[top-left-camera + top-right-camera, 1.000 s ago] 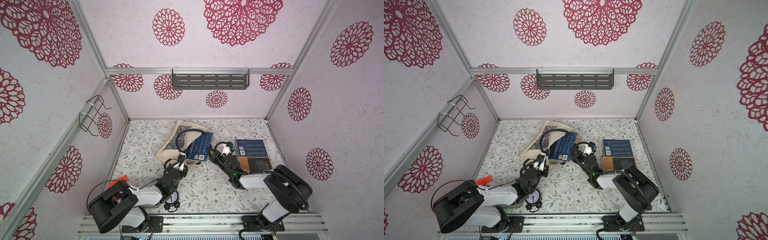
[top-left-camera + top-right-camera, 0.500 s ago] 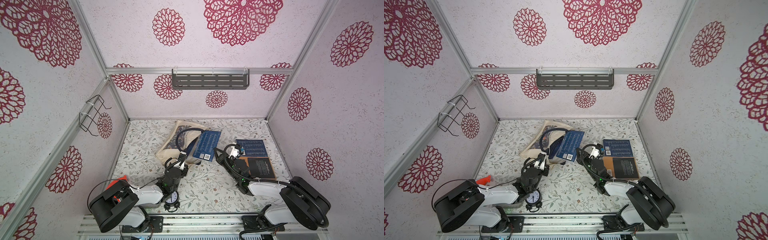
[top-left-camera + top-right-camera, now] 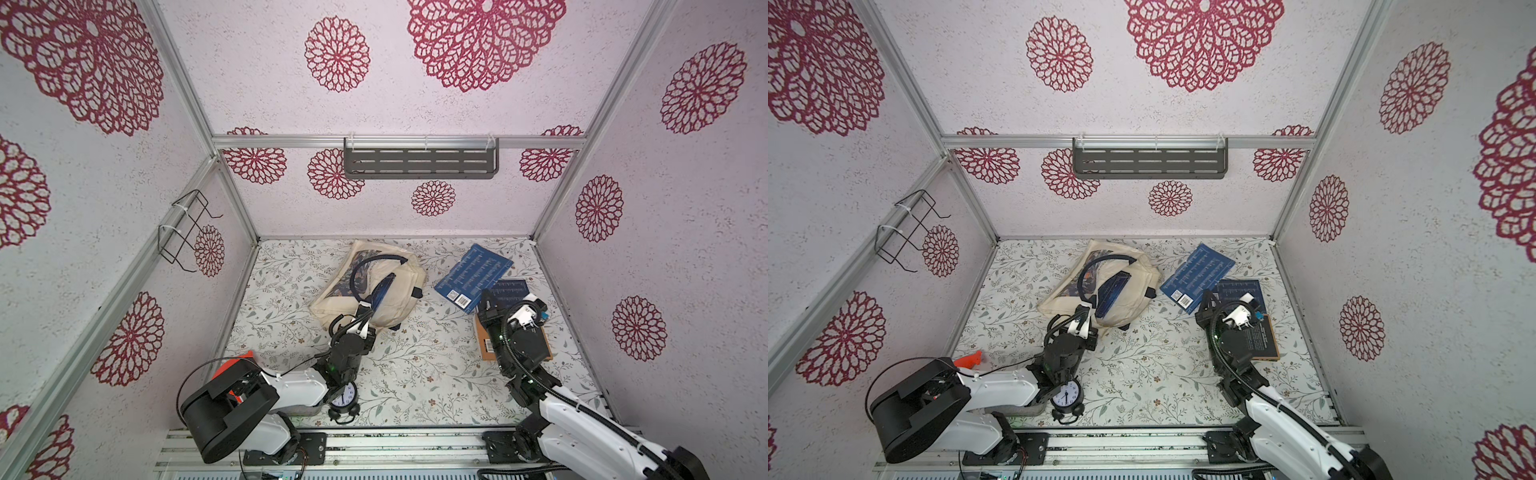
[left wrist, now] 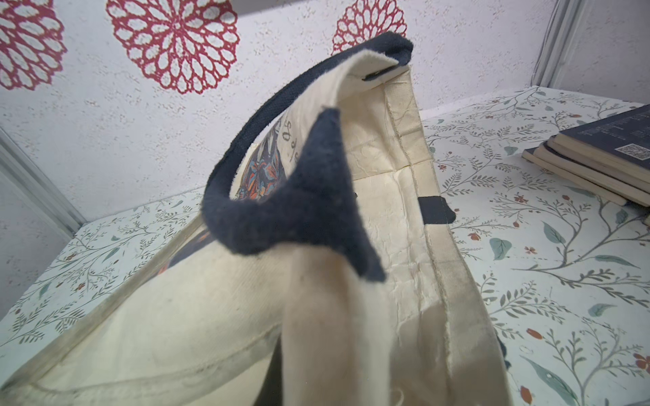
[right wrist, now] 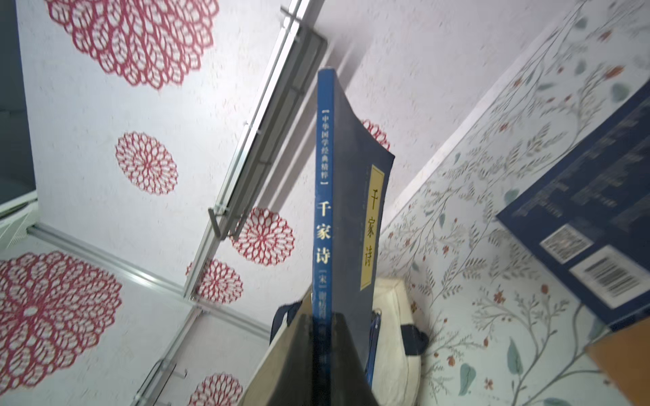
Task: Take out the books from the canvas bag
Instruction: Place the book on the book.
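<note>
Cream canvas bag (image 3: 401, 301) pinched by left gripper (image 3: 364, 309), right gripper (image 5: 322, 337) clamped on navy book (image 5: 351, 211) (another book (image 3: 381, 291) inside bag)

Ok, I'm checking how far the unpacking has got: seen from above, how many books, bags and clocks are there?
Books showing from above: 4 (blue book, navy book and black book out; one book in the bag)
Canvas bag: 1
Alarm clock: 1
Total: 6
</note>
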Action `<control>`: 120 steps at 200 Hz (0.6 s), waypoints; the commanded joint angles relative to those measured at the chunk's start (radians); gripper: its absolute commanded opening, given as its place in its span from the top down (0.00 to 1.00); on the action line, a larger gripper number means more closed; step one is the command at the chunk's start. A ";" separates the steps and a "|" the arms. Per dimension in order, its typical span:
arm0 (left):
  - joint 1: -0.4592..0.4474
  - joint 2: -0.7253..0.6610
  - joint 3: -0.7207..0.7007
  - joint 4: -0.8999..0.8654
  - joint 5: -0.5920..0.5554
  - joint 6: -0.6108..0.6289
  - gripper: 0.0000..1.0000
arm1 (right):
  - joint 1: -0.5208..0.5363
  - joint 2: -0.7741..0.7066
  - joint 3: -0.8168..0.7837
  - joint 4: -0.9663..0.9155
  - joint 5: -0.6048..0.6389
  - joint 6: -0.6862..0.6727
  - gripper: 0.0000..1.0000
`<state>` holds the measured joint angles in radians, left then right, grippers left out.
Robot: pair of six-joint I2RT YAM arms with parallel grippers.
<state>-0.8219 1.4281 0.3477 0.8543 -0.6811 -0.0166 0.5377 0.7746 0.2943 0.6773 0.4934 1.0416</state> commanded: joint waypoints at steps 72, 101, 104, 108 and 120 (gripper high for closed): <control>0.012 0.023 0.038 -0.038 -0.005 -0.010 1.00 | -0.201 0.175 0.027 -0.036 0.223 0.225 1.00; 0.007 0.027 0.051 -0.057 0.001 -0.004 1.00 | -0.256 0.272 0.007 0.001 0.226 0.339 1.00; 0.006 0.027 0.052 -0.057 0.002 -0.004 1.00 | -0.258 0.279 0.009 -0.005 0.236 0.342 1.00; 0.006 0.027 0.051 -0.057 0.003 -0.004 1.00 | -0.261 0.290 0.010 -0.013 0.244 0.352 1.00; 0.006 0.029 0.055 -0.061 0.004 -0.002 1.00 | -0.276 0.330 0.010 0.006 0.249 0.359 1.00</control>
<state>-0.8219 1.4471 0.3809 0.8082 -0.6743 -0.0200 0.2863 1.0630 0.2890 0.5865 0.6781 1.3190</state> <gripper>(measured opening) 0.081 0.085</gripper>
